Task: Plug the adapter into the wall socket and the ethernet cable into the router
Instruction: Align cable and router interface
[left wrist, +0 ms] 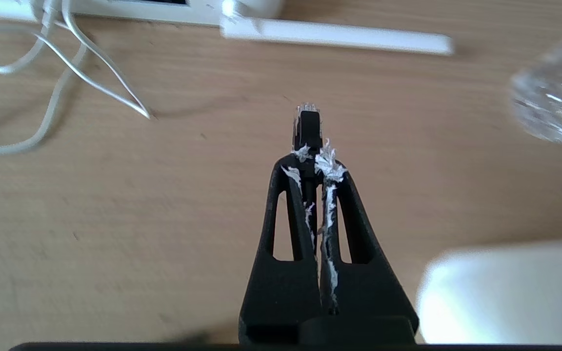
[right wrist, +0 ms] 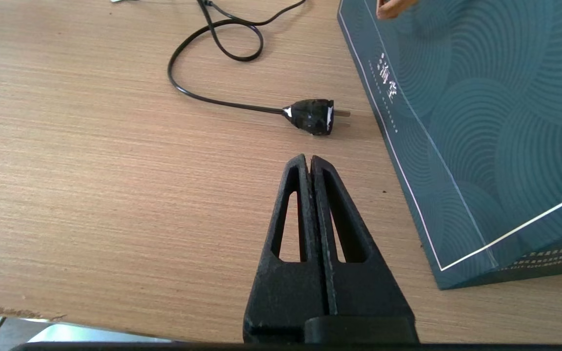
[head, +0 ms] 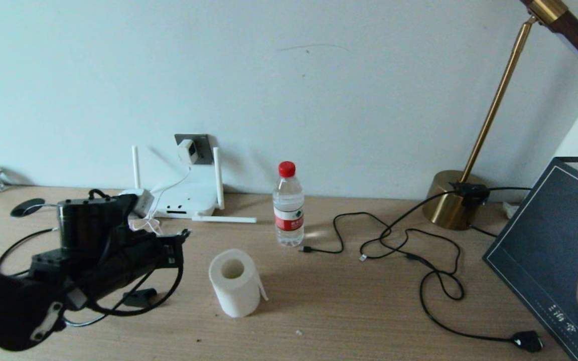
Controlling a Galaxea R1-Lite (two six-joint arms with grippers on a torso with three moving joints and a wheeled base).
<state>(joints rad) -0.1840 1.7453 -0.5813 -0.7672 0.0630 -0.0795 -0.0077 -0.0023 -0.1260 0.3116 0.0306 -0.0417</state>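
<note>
My left gripper is shut on the ethernet cable's clear clip connector, which sticks out past the fingertips above the desk. In the head view this gripper hovers just in front of the white router, and the black ethernet cable loops beneath the arm. The router's near edge shows at a short distance from the connector. The white adapter sits in the dark grey wall socket behind the router, its thin white cord trailing down. My right gripper is shut and empty over bare desk.
One router antenna lies flat on the desk. A white paper roll and a water bottle stand to the right of my left gripper. Black USB cables, a black plug, a brass lamp base and a dark box fill the right side.
</note>
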